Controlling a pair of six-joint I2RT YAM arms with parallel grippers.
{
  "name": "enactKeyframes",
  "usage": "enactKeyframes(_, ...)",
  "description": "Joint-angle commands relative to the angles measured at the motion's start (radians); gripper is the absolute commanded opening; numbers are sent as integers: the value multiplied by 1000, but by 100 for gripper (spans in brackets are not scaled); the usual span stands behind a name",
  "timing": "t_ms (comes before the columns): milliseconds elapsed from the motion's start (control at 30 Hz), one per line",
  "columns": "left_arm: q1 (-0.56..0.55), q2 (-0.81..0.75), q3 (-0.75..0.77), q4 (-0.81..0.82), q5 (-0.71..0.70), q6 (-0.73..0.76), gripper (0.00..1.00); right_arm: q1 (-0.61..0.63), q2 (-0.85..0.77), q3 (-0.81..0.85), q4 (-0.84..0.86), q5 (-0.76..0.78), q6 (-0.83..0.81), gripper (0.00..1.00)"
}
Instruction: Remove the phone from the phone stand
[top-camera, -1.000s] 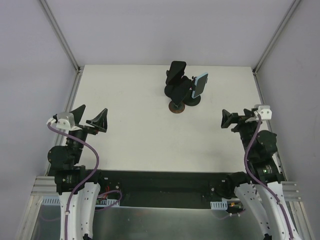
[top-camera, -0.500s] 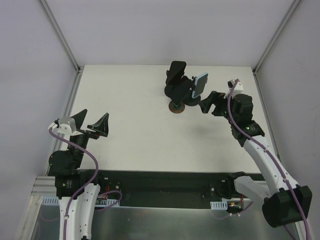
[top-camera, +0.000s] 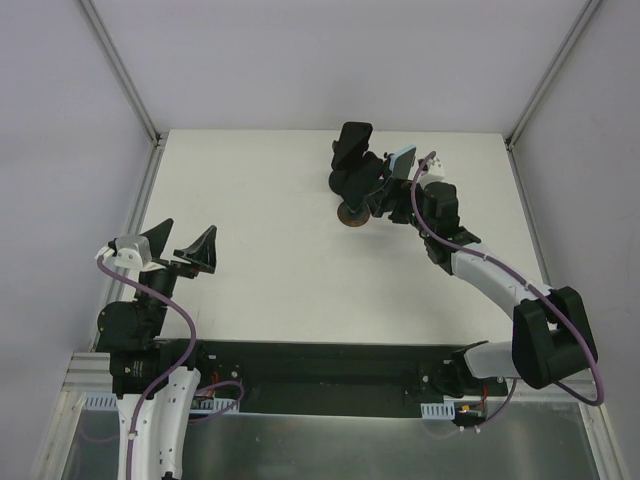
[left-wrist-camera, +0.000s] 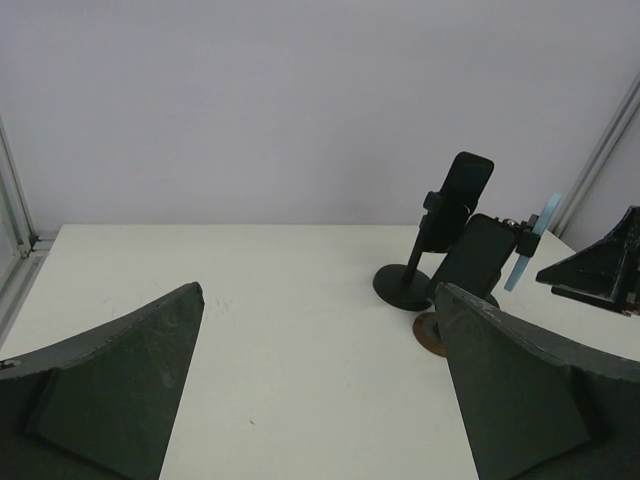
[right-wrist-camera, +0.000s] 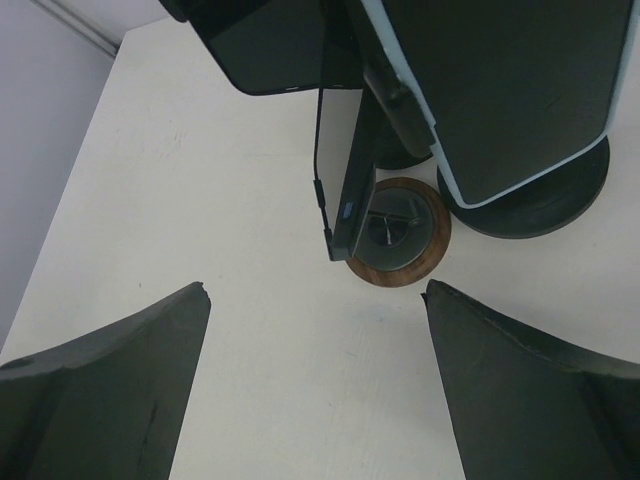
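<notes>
Three phones stand on stands at the back of the table. A black phone (top-camera: 353, 143) sits highest on a tall stand. A second dark phone (top-camera: 364, 182) sits on a stand with a brown-ringed base (top-camera: 351, 214). A phone in a light blue case (top-camera: 402, 161) sits on a black round-based stand. My right gripper (top-camera: 392, 200) is open and empty right in front of the stands; in its wrist view the jaws (right-wrist-camera: 315, 295) frame the brown-ringed base (right-wrist-camera: 400, 235), with the light blue phone (right-wrist-camera: 510, 90) above right. My left gripper (top-camera: 181, 240) is open and empty, far to the left.
The stands stand close together, their bases almost touching. The white table (top-camera: 270, 260) is walled by grey panels with metal posts at the back corners. In the left wrist view the stands (left-wrist-camera: 455, 250) are far ahead on the right, with the right gripper's fingers (left-wrist-camera: 600, 270) beside them.
My right arm has swung from the right side of the table in to the phone stands, with its jaws open. The left gripper has dropped slightly and now holds still.
</notes>
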Motion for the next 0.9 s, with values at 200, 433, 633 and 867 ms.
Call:
enactKeyframes(200, -7, 6, -9, 32, -1, 13, 99, -9, -25, 66, 27, 45, -204, 95)
enactKeyframes(433, -39, 9, -9, 31, 0, 13, 99, -112, -12, 138, -31, -111, -346, 99)
enactKeyframes(633, -39, 14, -9, 31, 0, 15, 99, -161, 59, 247, -57, -214, -439, 96)
enactKeyframes(867, -39, 22, -9, 31, 2, 18, 99, -183, 169, 371, -89, -245, -507, 96)
